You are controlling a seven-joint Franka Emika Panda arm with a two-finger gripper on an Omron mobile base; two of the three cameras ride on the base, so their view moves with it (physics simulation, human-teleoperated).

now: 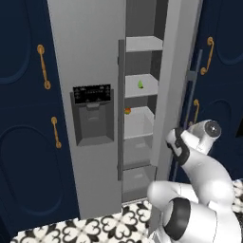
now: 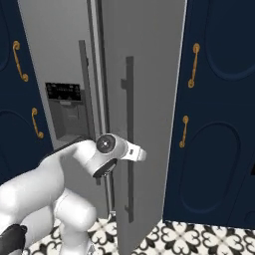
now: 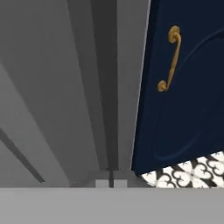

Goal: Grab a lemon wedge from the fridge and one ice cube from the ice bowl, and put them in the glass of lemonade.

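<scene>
the fridge (image 1: 95, 71) has its right door swung partly open, and the lemon wedge (image 1: 140, 84) sits on an inner shelf. the tool (image 3: 111, 183) is closed narrow against that door's dark handle (image 2: 129, 134).

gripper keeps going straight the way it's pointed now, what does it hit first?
Likely the open fridge door: in the hand view the shut gripper looks along its grey face and dark handle, very close. The navy cabinet sits off to one side. Depth is unclear.

Base views flanking fridge (image 1: 90, 71), close.
</scene>
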